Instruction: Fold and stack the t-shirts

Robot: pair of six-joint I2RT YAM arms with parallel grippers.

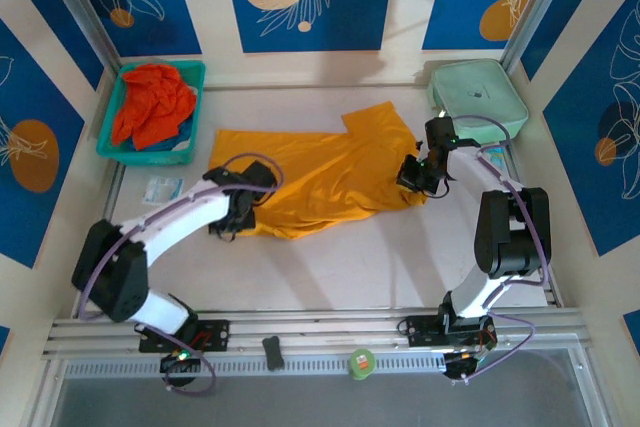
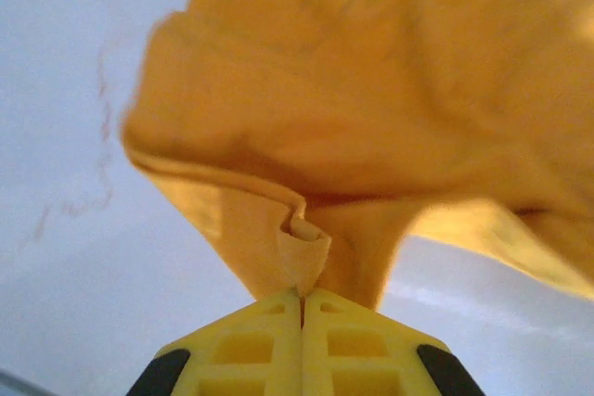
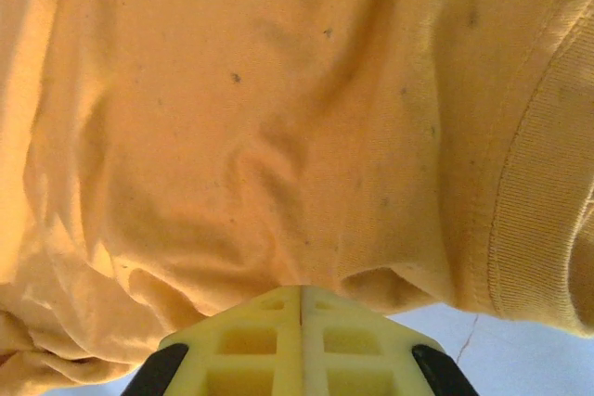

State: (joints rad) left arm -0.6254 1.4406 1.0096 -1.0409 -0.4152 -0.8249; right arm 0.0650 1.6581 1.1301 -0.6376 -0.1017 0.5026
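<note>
Your left gripper [image 1: 233, 217] sits at the near left edge of the yellow-orange t-shirt [image 1: 320, 172]; in the left wrist view its yellow fingers [image 2: 243, 348] are pressed together, with a small fold of hem pinched between the tips. Your right gripper [image 1: 415, 175] is at the shirt's right edge, jaws likewise closed; in the right wrist view the cloth bunches straight out of the tips. The shirt lies spread and wrinkled across the white table [image 1: 380, 257] between the two grippers; its fabric is a soft, matte knit with a ribbed band [image 3: 529, 192]. The red-orange t-shirt [image 1: 152, 102] lies crumpled in the teal basket [image 1: 113, 147] at far left; a mint-green case [image 1: 480, 97] lies at far right.
</note>
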